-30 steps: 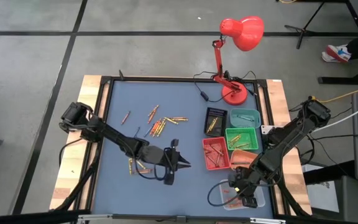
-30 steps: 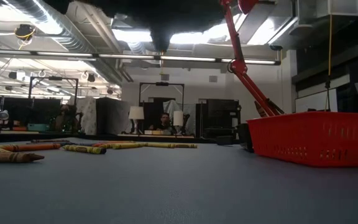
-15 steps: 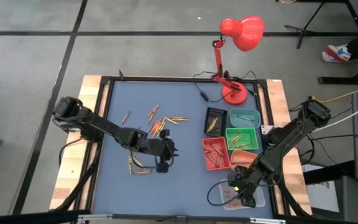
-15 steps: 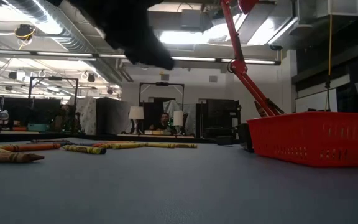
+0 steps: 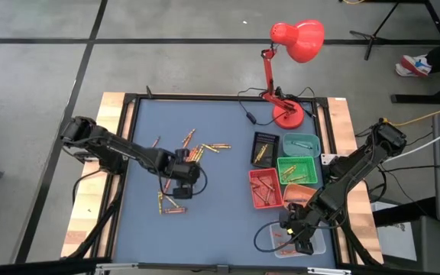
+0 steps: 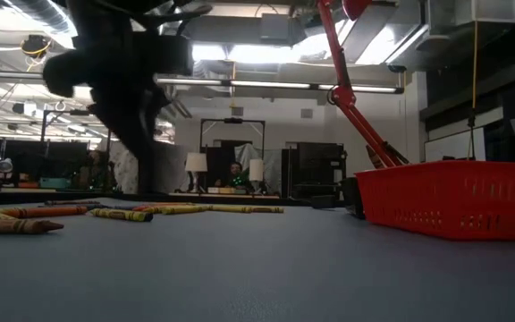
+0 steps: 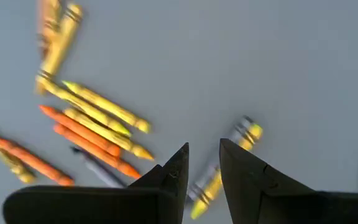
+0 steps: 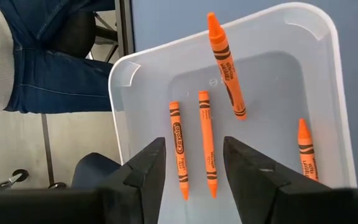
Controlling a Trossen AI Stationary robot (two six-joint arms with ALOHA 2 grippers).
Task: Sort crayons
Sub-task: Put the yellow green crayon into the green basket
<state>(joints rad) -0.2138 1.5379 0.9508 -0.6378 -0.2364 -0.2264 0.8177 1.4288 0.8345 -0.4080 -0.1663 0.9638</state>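
Loose crayons (image 5: 197, 153) lie on the blue mat left of centre, with a smaller group (image 5: 170, 205) nearer the front. My left gripper (image 5: 183, 183) hangs over the mat between the two groups, pointing down, open and empty. In its wrist view, a yellow crayon (image 7: 229, 162) lies on the mat past the fingertips (image 7: 204, 158), and more yellow and orange ones (image 7: 98, 130) lie beside it. My right gripper (image 8: 194, 155) stands open above the clear tub (image 8: 328, 81) at the near right. Several orange crayons (image 8: 207, 143) lie in the tub.
Small trays stand right of centre: black (image 5: 264, 147), teal (image 5: 302, 143), green (image 5: 296, 169), red (image 5: 266, 187) and orange (image 5: 300, 195). A red desk lamp (image 5: 289, 114) stands at the far edge. A person's legs in jeans (image 8: 42, 68) show beside the table.
My left gripper has moved from the near middle of the mat toward the table's left edge, over the crayons. It has tipped from nearly level to pointing steeply down. My right arm has kept still.
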